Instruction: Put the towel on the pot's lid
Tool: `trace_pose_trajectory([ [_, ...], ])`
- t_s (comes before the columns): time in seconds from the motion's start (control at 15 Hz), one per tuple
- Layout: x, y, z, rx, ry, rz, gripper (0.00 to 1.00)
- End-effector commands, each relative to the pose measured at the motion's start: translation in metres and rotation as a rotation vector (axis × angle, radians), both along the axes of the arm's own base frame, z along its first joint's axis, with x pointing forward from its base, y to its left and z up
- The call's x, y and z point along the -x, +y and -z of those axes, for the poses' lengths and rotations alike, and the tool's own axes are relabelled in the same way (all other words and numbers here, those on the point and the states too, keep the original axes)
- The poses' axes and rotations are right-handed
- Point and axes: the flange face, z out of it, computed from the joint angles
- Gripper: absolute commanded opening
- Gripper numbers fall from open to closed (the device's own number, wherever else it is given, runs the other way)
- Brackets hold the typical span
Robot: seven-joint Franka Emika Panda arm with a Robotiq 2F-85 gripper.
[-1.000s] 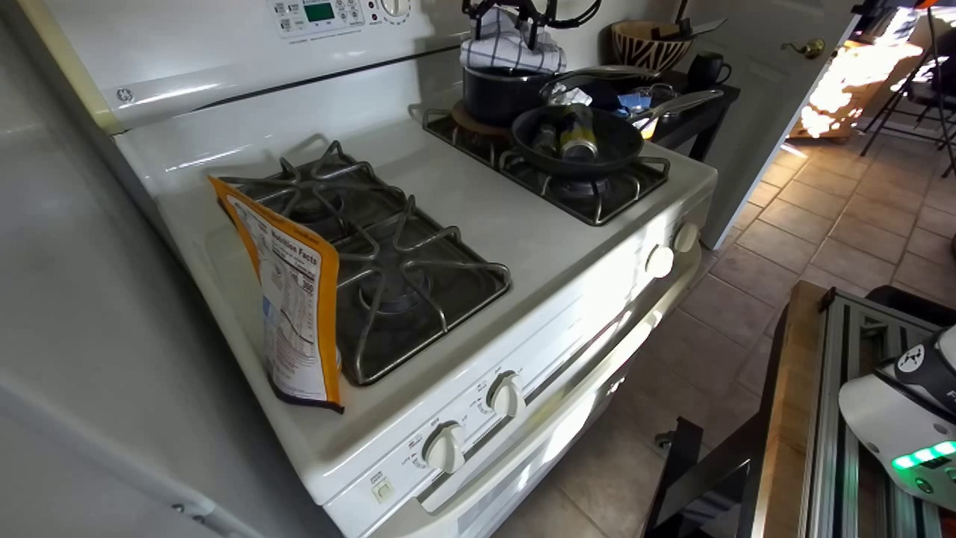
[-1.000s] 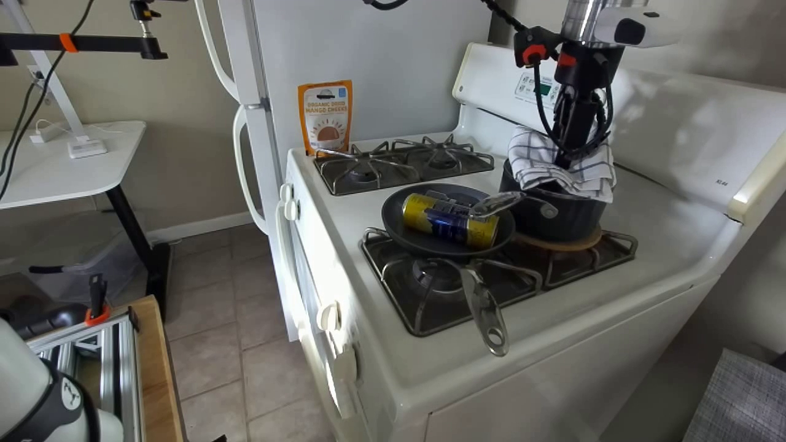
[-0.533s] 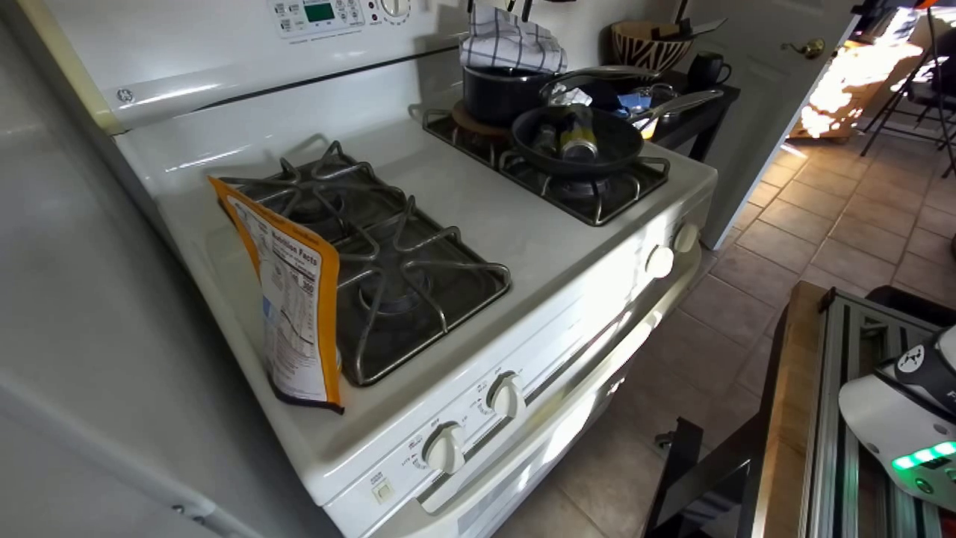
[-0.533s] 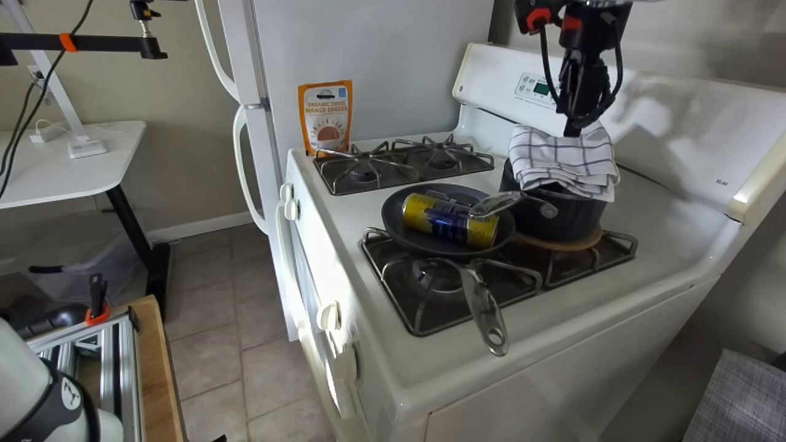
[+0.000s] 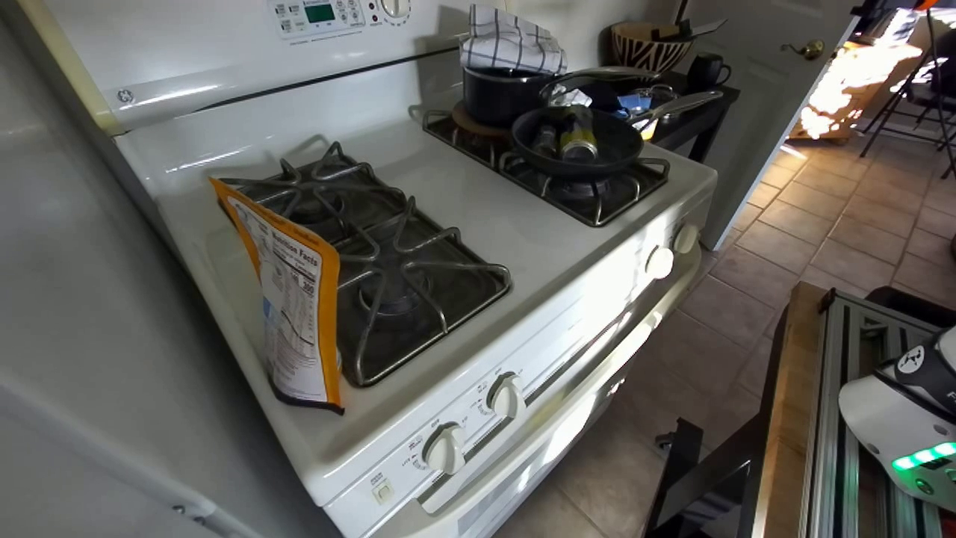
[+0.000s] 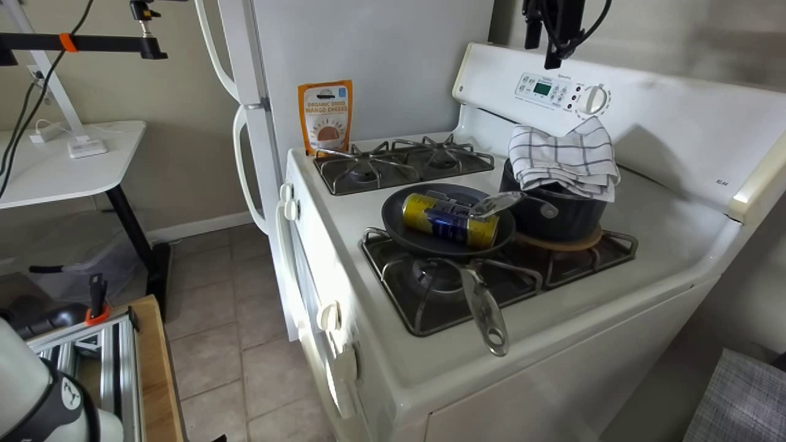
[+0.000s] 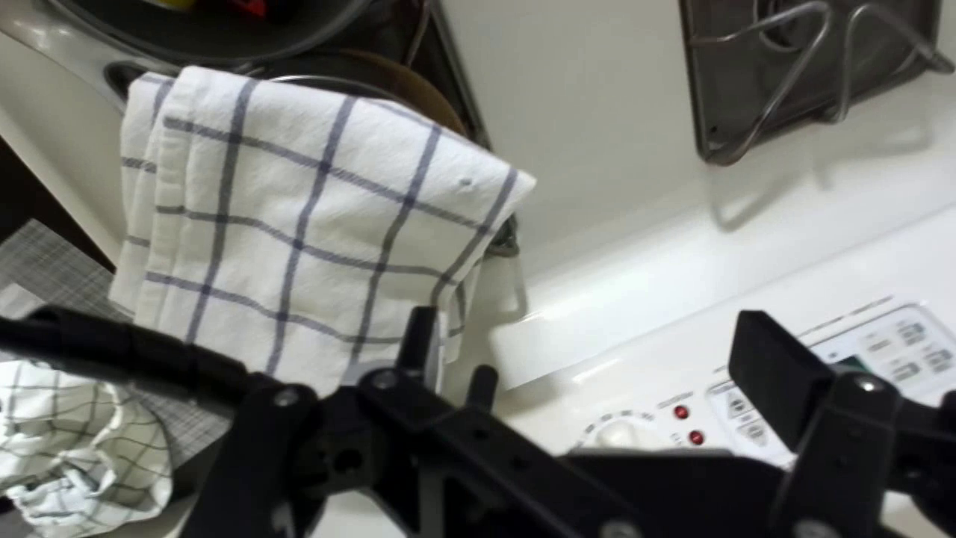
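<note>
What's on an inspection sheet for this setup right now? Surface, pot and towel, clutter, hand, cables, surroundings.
Surface: white stove top with metal grates.
Pot: dark, standing on a brown disc; lid cannot be made out.
Towel: folded, checked, lying over the pot's top and overhanging its rim.
Clutter: yellow-and-blue can on its side in the pan; mango bag upright at the stove's corner; bunched checked fabric in the wrist view.
Hand: open, higher than the towel and apart from it.
Cables: black cable looping beside the hand.
Surroundings: fridge, white desk, patterned bowl.
</note>
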Motion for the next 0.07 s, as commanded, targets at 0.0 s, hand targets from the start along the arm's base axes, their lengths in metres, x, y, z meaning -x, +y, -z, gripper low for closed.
trace_pose_trajectory([
  [0.0,0.0013,0.0125,0.0020,0.002,-0.003,-0.038,1.00],
])
